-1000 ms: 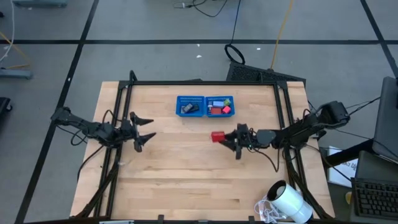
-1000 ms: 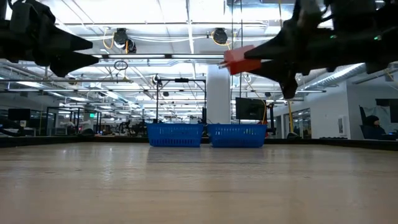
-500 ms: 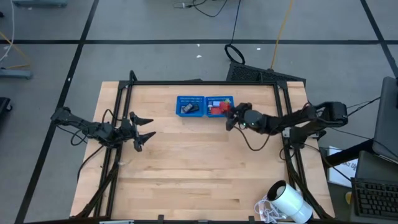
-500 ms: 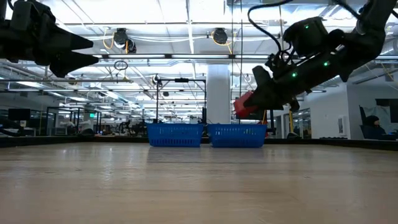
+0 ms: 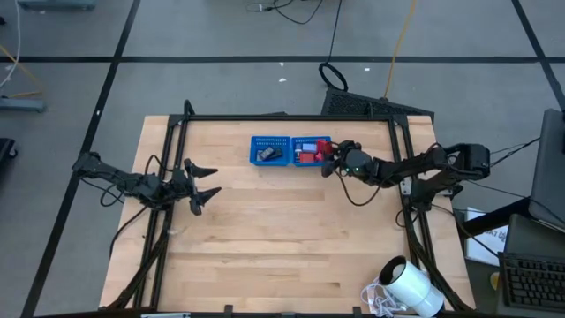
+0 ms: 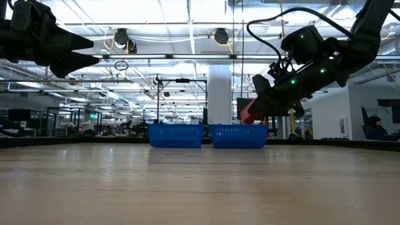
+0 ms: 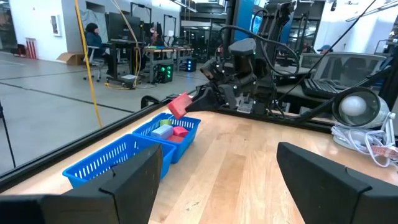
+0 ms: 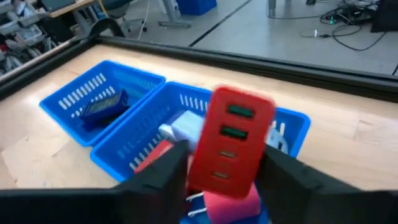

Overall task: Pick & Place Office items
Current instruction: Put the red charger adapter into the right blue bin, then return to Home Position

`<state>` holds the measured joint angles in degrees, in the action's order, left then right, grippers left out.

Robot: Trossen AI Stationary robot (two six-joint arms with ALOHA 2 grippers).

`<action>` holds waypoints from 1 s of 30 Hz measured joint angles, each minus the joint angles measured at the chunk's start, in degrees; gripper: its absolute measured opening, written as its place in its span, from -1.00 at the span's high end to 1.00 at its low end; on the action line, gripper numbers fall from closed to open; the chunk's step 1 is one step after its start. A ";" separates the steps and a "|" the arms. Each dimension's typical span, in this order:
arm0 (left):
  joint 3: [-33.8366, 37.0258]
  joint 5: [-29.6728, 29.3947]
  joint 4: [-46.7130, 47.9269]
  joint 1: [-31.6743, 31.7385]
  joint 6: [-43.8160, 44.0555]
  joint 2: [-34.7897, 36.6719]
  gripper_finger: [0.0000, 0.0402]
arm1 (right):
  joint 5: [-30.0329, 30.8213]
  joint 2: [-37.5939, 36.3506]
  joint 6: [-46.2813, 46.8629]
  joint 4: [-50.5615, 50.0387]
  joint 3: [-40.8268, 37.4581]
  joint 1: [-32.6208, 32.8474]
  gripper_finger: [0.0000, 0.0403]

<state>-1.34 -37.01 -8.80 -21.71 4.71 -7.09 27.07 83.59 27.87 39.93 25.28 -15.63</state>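
– While the left gripper hangs over the bare wooden table at its left side, fingers spread, where is the red rectangular plastic block?

– Clamped in the right gripper, held above the right compartment of the blue mesh tray, over other red pieces.

Blue mesh tray, two compartments, at table 12 o'clock edge. White cylinder at 4 o'clock corner. Keyboard off-table, 4 o'clock.
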 joint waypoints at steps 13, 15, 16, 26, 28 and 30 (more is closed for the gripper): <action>0.00 0.00 0.00 0.00 0.02 0.00 -0.59 | -0.43 -0.06 -0.54 0.34 0.00 0.41 -0.54; 0.00 0.00 0.00 0.00 0.02 0.00 -0.60 | -3.35 -0.71 -1.81 -2.41 -0.26 0.64 -0.56; 0.00 0.00 0.00 0.00 0.01 0.00 -0.60 | -5.44 -0.96 -1.98 -3.40 -0.48 0.68 -0.57; 0.00 0.00 -0.03 0.00 0.02 -0.02 -0.54 | -38.71 -16.34 -8.11 -3.75 -1.43 0.71 -0.56; 0.00 0.00 0.00 0.00 0.02 -0.02 -0.55 | -46.32 -21.34 -8.30 -4.47 -1.44 0.68 -0.56; 0.00 0.00 0.00 0.00 0.02 -0.02 -0.57 | -50.79 -26.38 -8.41 -6.59 -1.43 0.61 -0.56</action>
<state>-1.34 -37.01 -8.80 -21.71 4.73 -7.11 -23.72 57.22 19.46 33.33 23.85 -15.01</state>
